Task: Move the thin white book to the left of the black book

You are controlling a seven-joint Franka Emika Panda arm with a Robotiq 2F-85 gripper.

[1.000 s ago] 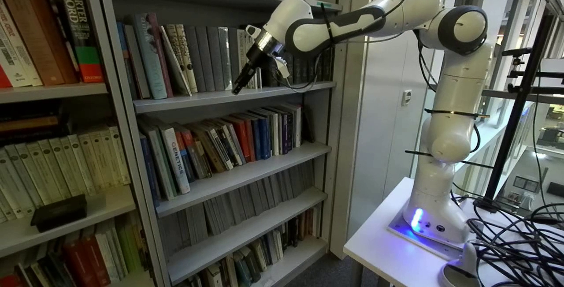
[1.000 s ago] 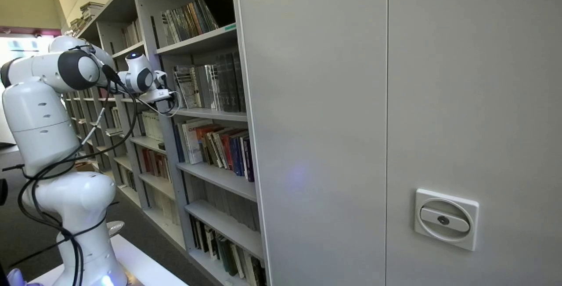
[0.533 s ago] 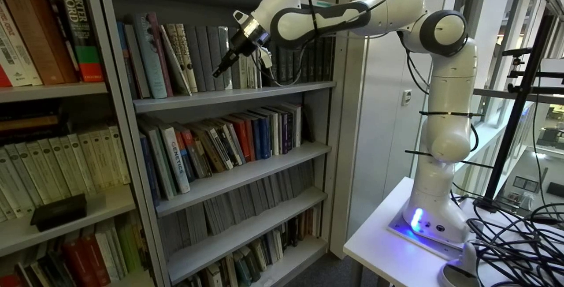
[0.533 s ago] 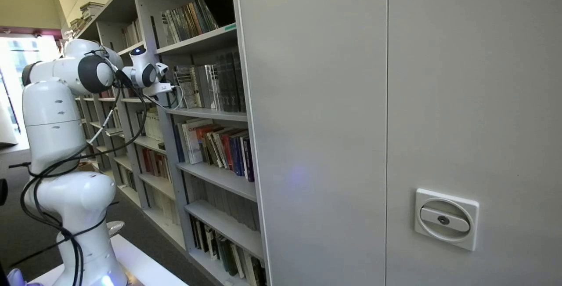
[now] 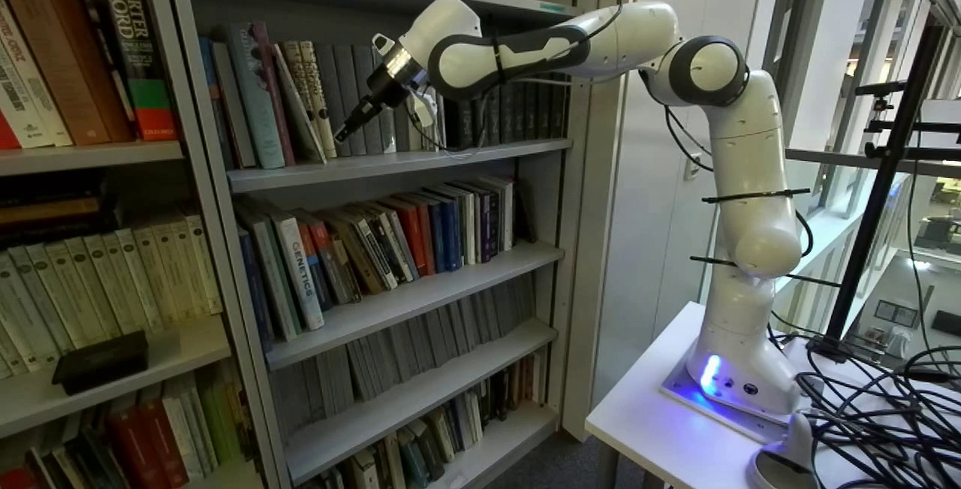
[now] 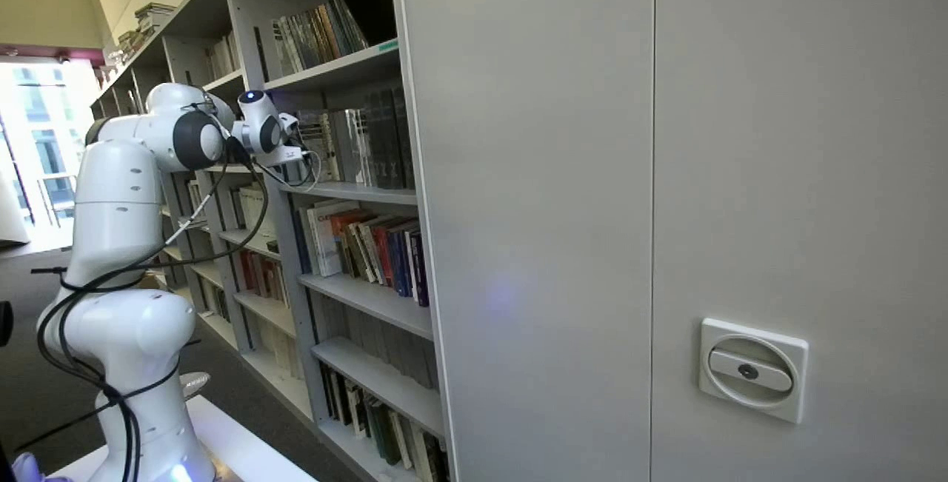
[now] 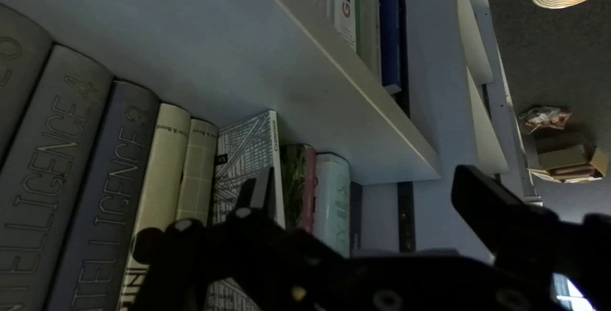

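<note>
At the upper left of an exterior view, a Shorter Oxford volume [image 5: 135, 46] stands in the neighbouring bookcase; on the upper shelf [image 5: 405, 161] of the next bookcase come a pale teal book [image 5: 259, 98] and a maroon-spined book [image 5: 275, 91]. The thin white book [image 5: 302, 107], the one due to be moved, stands just right of them, left of the frame's centre, its top tipped toward the maroon spine. Two cream patterned books [image 5: 318, 95] and a run of grey volumes [image 5: 345, 76] follow, the gripper [image 5: 341, 134] hanging before them. In the wrist view the fingers [image 7: 482, 201] are spread wide, nothing pinched between them; the finger at lower centre overlaps the white book, though contact cannot be told. Dark volumes [image 5: 525, 113] fill the shelf's far end below the arm [image 5: 623, 42], right of centre; which one is the black book is unclear. The job appears to be at its approach: no part of the move looks done, and gripping, drawing out, carrying and setting down are all left.
</note>
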